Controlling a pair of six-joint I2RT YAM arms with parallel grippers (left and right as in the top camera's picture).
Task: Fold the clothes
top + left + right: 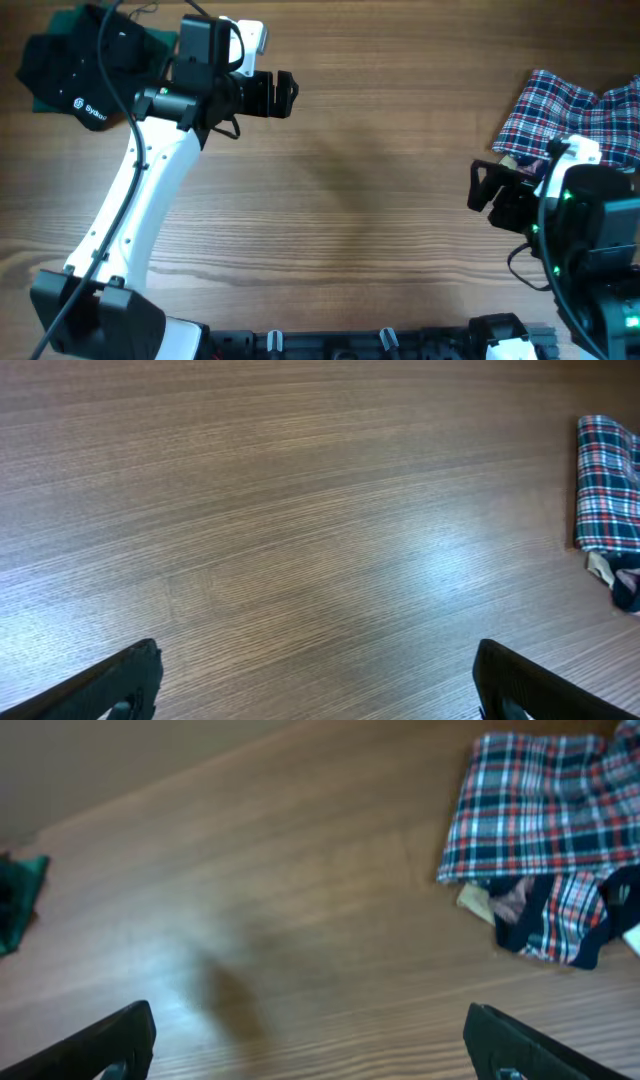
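Three garments, none folded yet, at opposite ends of a wooden table [380, 200]. Plaid shirt [570, 110] bunched at one end. Black shirt [70, 75] heaped well apart from it at the other, white logo up, lying over a green garment [62, 20]. Right gripper [478, 188] just beside the plaid's nearest corner, fingers spread wide, holding nothing. Left gripper [288, 95] well apart from the plaid, over bare wood close to the black heap, likewise spread and empty.

Plaid's long axis slanting away from the right gripper and out past the edge of the overhead view, with a dark-lined flap turned out at the gripper end; collar not discernible. Black heap longest roughly along the line toward the plaid; front and hem impossible to tell.

Likely trouble from here:
- Pinching a single layer of the plaid and dragging the whole bunch instead of opening it.
- Lifting black and green together at the overlap.
- Snagging black cloth on the left arm passing above it.
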